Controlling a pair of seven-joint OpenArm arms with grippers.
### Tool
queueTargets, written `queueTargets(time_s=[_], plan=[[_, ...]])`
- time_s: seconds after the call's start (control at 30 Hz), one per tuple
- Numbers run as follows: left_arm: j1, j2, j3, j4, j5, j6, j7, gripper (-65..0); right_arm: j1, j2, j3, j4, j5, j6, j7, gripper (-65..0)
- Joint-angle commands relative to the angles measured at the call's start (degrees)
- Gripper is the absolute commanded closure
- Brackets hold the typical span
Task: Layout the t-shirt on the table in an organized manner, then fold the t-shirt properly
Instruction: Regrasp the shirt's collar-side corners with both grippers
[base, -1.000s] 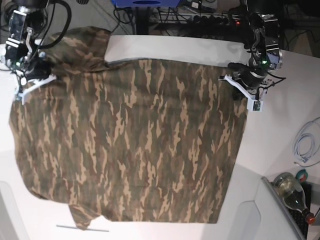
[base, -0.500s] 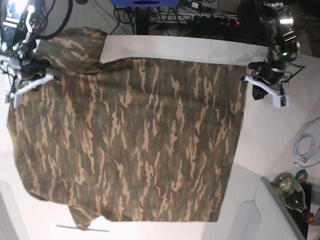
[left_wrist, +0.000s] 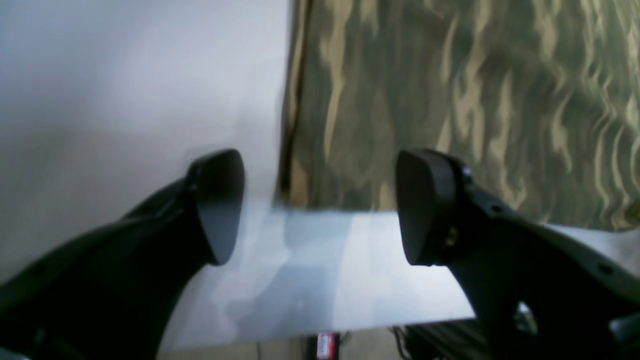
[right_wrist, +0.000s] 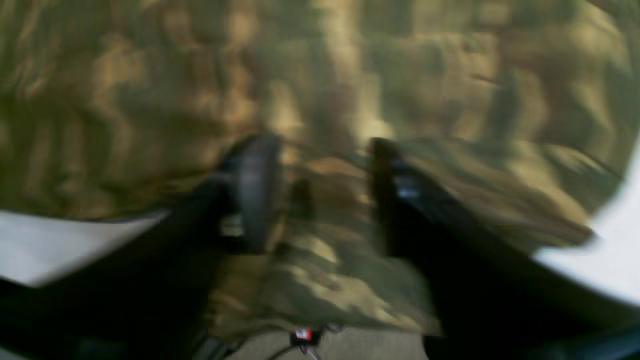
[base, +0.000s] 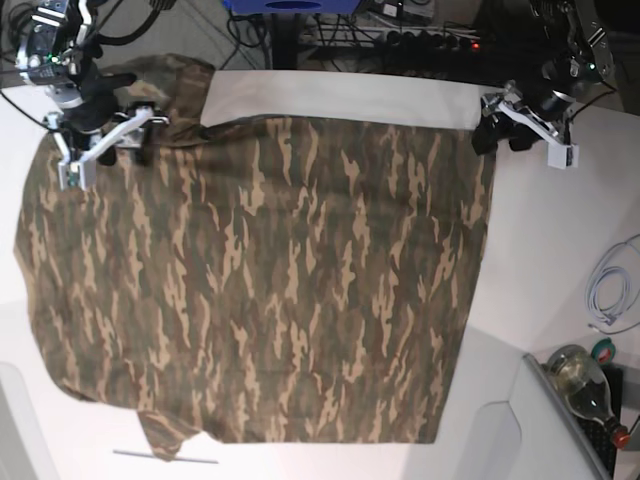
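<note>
The white counter carries the camouflage t-shirt, spread flat across most of its surface with one sleeve bunched at the far corner. The left gripper hangs with jaws apart and empty over the shirt's far edge corner. The right gripper, blurred, is spread over the bunched sleeve, holding nothing.

The setting is a robotics lab or test workspace. Indicators:

- A large white table serves as the work surface, with two robot arms mounted at its far edge.
- Loose black cables and a power strip with a lit red switch lie on the floor behind the table.
- A blue base or stand sits at the far edge.
- A coiled white cable rests on the table.
- A glass bottle lies at the near right corner, beside what appears to be a keyboard; the detail is too small to confirm.
</note>
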Motion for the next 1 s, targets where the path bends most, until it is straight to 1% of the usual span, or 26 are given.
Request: queueTargets(time_s=[0.0, 0.03, 0.1, 0.17, 0.23, 0.3, 0.37, 0.43, 0.57, 0.6, 0.63, 0.67, 0.7, 0.73, 0.9, 0.97], plan=[[-0.17, -0.86, -0.32, -0.28, -0.79, -0.43, -1.02, -43.8, -0.2, 0.36, 0.16, 0.88, 0.39, 0.56, 1.36, -41.0], [-0.7, -0.86, -0.14, -1.25, -0.7, -0.43, -1.02, -43.4, -0.28, 0.27, 0.25, 0.97, 0.39, 0.56, 1.36, -42.3], [-1.66, -0.77, -0.14, -3.45, -0.52, -0.43, -1.02, -43.1, -0.37, 0.18, 0.34, 0.97, 0.39, 0.56, 1.44, -42.3], [-2.1, -0.77, 0.04, -4.86, -0.43, -0.43, -1.02, -43.1, -0.37, -0.08, 2.71, 1.05, 0.74, 0.56, 1.44, -42.3], [-2.81, -0.68, 0.21, -5.56, -0.43, -0.43, -1.02, -43.1, -0.37, -1.31, 7.2, 1.05, 4.17, 0.56, 1.44, -42.3], [-3.33, -0.59, 0.3, -5.91, -0.43, -0.43, -1.02, -42.9, -0.46, -1.49, 12.38, 0.79, 8.57, 0.56, 1.09, -42.3], [-3.6, -0.51, 1.79, -6.17, -0.43, -0.69, -1.02, -40.2, -0.99, -1.49, 16.69, -0.62, 12.61, 0.65, 1.0, -43.1], [-3.6, -0.51, 3.55, -6.09, -0.43, -0.69, -1.02, -32.1, -1.69, -0.43, 18.98, -2.73, 13.84, 0.65, 1.0, -43.4], [-3.6, -0.42, 4.34, -6.09, -0.35, -0.51, -1.02, -7.1, -2.04, 3.52, 18.71, -9.49, 13.84, 0.91, 1.0, -43.4], [-3.6, -0.42, 4.34, -6.09, -0.35, -0.43, -1.02, -1.3, -1.96, 4.23, 18.71, -11.34, 13.84, 1.79, 1.0, -43.4], [-3.6, -0.42, 4.43, -6.09, -0.35, -0.43, -1.02, 0.0, -1.69, 4.75, 18.71, -13.01, 13.84, 3.46, 1.09, -43.4], [-3.6, -0.42, 4.43, -6.0, -0.35, -0.43, -1.02, 0.0, -1.6, 5.19, 18.71, -14.42, 13.84, 5.57, 1.18, -43.4], [-3.6, -0.42, 4.34, -5.91, -0.35, -0.43, -1.02, 0.0, -1.52, 5.72, 18.71, -15.56, 13.75, 7.07, 1.18, -43.4], [-3.6, -0.51, 4.25, -5.74, -0.35, -0.43, -1.02, 0.0, -1.08, 5.98, 18.8, -16.53, 13.75, 7.77, 1.27, -43.4], [-3.6, -0.59, 4.17, -5.65, -0.35, -0.34, -1.02, 0.0, 0.07, 7.21, 18.71, -21.19, 13.67, 8.3, 1.36, -43.4], [-3.6, -0.59, 4.17, -5.56, -0.35, -0.34, -1.02, 0.0, 0.33, 7.13, 18.63, -21.8, 13.67, 8.3, 1.18, -43.2]])
